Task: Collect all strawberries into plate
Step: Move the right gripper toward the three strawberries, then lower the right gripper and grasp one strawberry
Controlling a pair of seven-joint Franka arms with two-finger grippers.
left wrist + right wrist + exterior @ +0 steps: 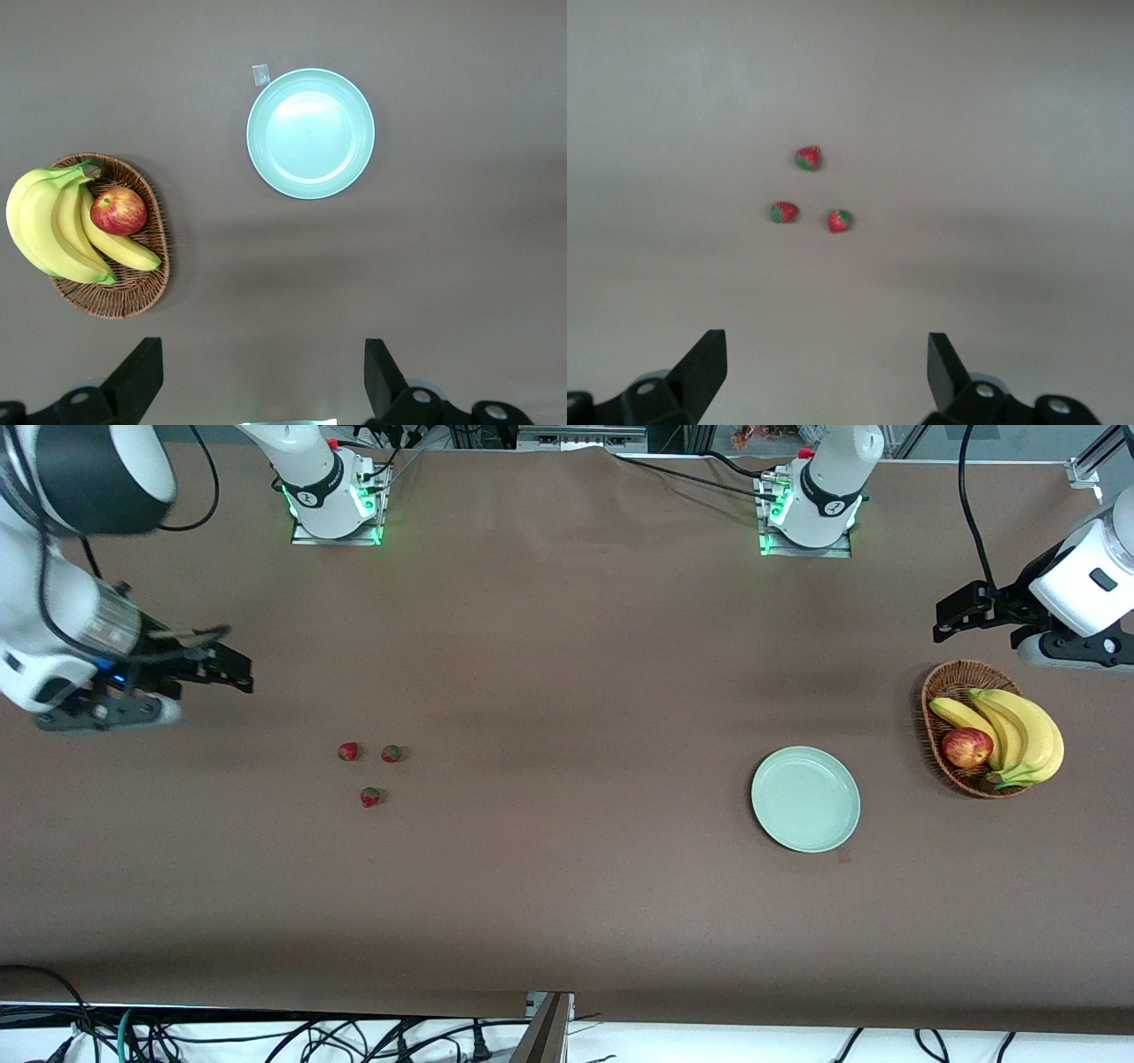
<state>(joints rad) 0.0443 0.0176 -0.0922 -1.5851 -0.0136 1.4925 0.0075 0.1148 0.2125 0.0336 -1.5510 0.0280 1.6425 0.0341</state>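
Three tiny red strawberries lie on the brown table toward the right arm's end: one [348, 752], a second [391, 754] beside it, and a third [370, 796] nearer the front camera. They also show in the right wrist view [808, 158]. The empty mint-green plate [805, 798] lies toward the left arm's end and shows in the left wrist view [310, 133]. My right gripper [232, 660] [827, 367] is open and empty in the air, apart from the strawberries. My left gripper [946, 618] [263, 372] is open and empty, up beside the basket, apart from the plate.
A brown wicker basket [939, 691] [133, 292] with bananas [1019, 731] and a red apple [967, 747] stands beside the plate at the left arm's end. A small clear tag [843, 856] lies at the plate's rim.
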